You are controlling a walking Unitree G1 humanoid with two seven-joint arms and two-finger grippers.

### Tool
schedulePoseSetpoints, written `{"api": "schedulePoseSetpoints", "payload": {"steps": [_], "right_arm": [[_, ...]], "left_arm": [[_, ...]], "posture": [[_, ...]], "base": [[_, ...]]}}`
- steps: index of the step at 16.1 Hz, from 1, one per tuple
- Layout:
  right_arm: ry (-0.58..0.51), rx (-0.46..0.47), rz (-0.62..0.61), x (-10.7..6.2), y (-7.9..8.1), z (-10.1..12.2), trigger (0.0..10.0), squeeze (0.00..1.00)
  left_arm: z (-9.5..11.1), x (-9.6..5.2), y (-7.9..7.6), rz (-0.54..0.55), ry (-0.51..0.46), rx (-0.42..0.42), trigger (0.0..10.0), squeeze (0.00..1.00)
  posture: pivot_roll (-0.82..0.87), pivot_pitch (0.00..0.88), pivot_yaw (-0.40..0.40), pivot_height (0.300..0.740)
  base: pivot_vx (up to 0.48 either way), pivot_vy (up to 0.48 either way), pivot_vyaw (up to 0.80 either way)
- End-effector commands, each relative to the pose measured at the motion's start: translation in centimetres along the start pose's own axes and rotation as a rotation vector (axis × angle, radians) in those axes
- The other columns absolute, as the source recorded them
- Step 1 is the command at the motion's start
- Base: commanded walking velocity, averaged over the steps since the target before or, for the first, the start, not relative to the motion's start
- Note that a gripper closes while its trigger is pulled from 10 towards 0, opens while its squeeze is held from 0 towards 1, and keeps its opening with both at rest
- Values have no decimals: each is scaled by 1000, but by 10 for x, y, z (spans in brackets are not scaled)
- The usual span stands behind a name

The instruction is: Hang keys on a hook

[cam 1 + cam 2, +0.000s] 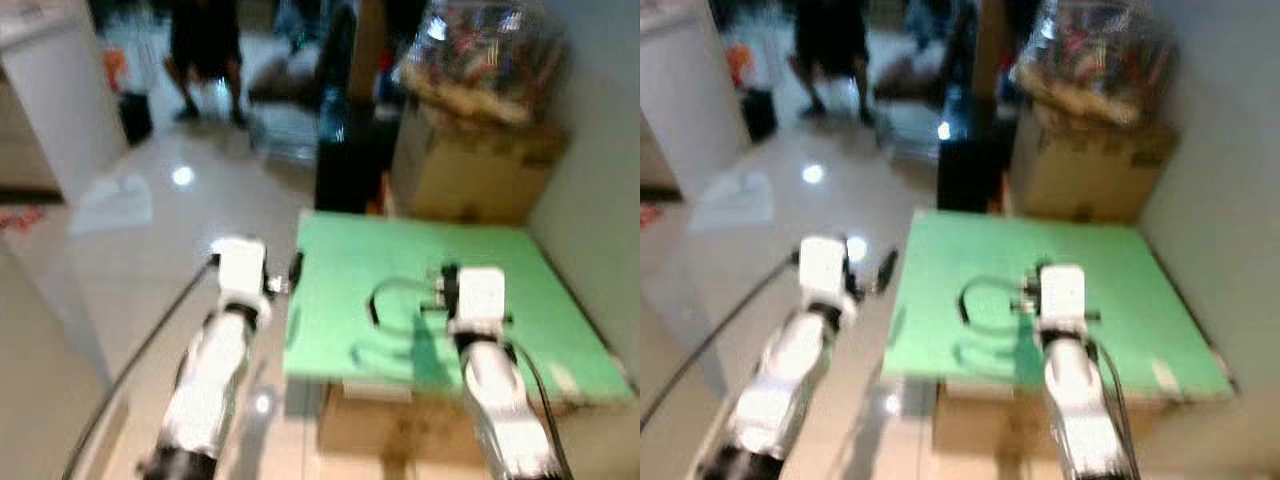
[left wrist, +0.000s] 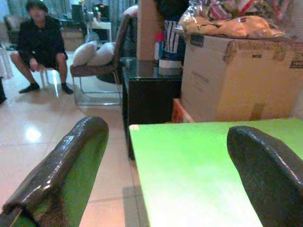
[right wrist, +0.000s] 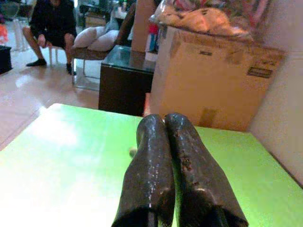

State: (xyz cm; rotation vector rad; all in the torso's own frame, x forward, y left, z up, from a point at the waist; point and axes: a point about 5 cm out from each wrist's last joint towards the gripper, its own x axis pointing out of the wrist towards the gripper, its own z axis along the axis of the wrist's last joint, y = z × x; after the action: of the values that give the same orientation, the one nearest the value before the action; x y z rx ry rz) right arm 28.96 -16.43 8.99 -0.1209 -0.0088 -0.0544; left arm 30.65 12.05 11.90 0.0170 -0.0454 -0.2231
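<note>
Head views are blurred. A green tabletop (image 1: 350, 300) sits on a cardboard base (image 1: 365, 425), with a pale wall along its three o'clock side. The right gripper (image 3: 163, 118) is out over the green surface, roughly mid-table, with its two black fingers (image 3: 189, 161) pressed flat together and nothing visible between them. From the head view, a thin dark loop (image 1: 378, 296) hangs well above the green at the gripper's nine o'clock, and its near end meets the fingers. It is too smeared to tell whether this is the keys' ring or cord, or whether the fingers pinch it. A small pale speck (image 3: 132, 151) lies on the green just beside the closed fingers and cannot be identified. The left gripper (image 2: 168, 128) hangs at the table's nine o'clock edge with its fingers (image 2: 71, 165) spread wide and nothing between them, one over the tile floor (image 2: 52, 137) and the other over the green. Beyond the table at twelve o'clock is a large cardboard box (image 2: 236, 80) topped with a stuffed clear bag (image 2: 232, 26). At eleven o'clock of the box stands a black cabinet (image 2: 151, 94). Further off at ten o'clock is a chair with pillows (image 2: 94, 54), and a person in dark clothes (image 2: 42, 42) is seated near it.
</note>
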Motion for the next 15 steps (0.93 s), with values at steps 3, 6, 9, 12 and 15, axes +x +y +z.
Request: {"api": "schedulePoseSetpoints", "payload": {"steps": [3, 6, 9, 12, 15], "right_arm": [[6, -10, -6, 1, -5, 0, 0, 0], [37, 26, 1, 2, -3, -2, 0, 0], [35, 20, 10, 2, -2, -2, 0, 0], [41, 23, -12, 4, -8, -3, 0, 0], [33, 12, -11, 5, -11, -2, 0, 0]], "left_arm": [[1, -1, -3, 6, -7, -10, 10000, 0], [1, -2, -4, 1, -14, -16, 10000, 0], [1, -4, -6, 1, -15, -16, 10000, 0], [-2, -6, -5, 5, -11, -10, 10000, 0], [-3, -7, -5, 7, -6, -7, 10000, 0]], "posture": [[-90, 0, -24, 732], [-87, 0, -29, 732], [-84, 0, -33, 732], [-77, 0, -39, 732], [-72, 0, -37, 732]], "base": [[-316, 0, 0], [-158, 0, 0], [-358, 0, 0], [-156, 0, 0], [-360, 0, 0]]}}
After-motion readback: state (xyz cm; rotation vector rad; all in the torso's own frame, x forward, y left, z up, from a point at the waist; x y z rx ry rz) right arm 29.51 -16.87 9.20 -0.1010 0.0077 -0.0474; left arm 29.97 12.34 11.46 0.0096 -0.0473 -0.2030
